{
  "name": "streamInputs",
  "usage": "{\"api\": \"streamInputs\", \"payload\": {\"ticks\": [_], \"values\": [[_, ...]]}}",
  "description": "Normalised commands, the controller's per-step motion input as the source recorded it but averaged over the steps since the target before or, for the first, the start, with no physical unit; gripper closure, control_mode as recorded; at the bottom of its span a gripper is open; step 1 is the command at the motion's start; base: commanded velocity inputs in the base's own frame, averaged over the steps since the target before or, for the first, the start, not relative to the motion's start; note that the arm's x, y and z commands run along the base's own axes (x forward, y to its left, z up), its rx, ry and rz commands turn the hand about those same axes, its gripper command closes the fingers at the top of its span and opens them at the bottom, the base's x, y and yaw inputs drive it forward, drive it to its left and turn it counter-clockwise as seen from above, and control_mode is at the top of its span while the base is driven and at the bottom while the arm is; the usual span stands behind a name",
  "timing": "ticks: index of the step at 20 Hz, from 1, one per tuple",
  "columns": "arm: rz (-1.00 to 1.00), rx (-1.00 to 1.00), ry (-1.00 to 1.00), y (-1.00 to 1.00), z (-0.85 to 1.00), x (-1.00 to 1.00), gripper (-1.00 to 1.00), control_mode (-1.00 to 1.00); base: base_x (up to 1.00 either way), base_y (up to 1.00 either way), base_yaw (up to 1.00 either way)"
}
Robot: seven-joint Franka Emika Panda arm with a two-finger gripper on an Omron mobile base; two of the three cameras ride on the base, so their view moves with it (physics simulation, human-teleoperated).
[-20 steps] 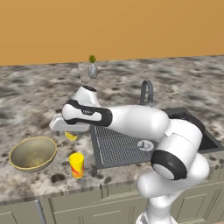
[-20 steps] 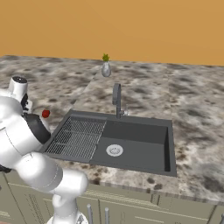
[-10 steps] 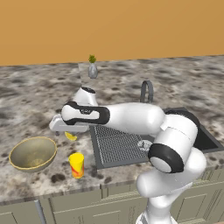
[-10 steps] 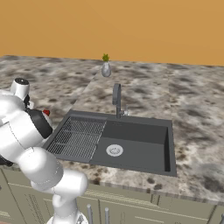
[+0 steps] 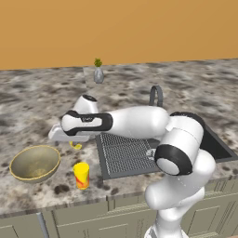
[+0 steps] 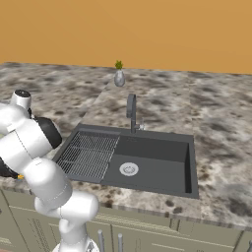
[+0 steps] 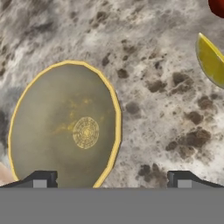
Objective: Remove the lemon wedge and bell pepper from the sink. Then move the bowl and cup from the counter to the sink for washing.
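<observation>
Hand (image 7: 111, 179) wide open, empty, above the desk (image 7: 153, 109). Bowl (image 7: 65, 127) sits at 9 o'clock in hand view; lemon wedge (image 7: 211, 61) and bell pepper (image 7: 217, 6) at 2 o'clock.

The wide, shallow olive-gold bowl (image 7: 65, 131) with its pale yellow rim sits upright on the speckled stone table (image 7: 153, 87), right under the claw (image 7: 111, 179), whose tips stand wide apart, one over the bowl and one past its rim. A bright yellow lemon wedge (image 7: 212, 61) lies further out from the claw, with a dark red bell pepper (image 7: 217, 6) just past it. The small yellow cylindrical cup (image 5: 82, 175) stands upright beside the bowl. The dark grey sink (image 6: 147, 165) lies well off to the claw's other side.
</observation>
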Motion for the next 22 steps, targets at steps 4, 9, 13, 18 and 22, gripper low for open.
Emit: {"api": "streamInputs", "payload": {"ticks": [4,9,13,18,22], "values": [[-0.01,-0.01,0.00,0.13,-0.11,0.01,-1.00,-1.00,0.00,0.00,0.00],[-0.03,0.00,0.00,0.02,-0.09,0.00,-1.00,-1.00,0.00,0.00,0.00],[-0.03,-0.01,0.00,0.02,-0.11,0.01,-1.00,-1.00,0.00,0.00,0.00],[-0.02,0.00,0.00,0.04,-0.12,0.02,-1.00,-1.00,0.00,0.00,0.00],[0.00,0.00,0.00,0.08,-0.13,0.06,-1.00,-1.00,0.00,0.00,0.00]]}}
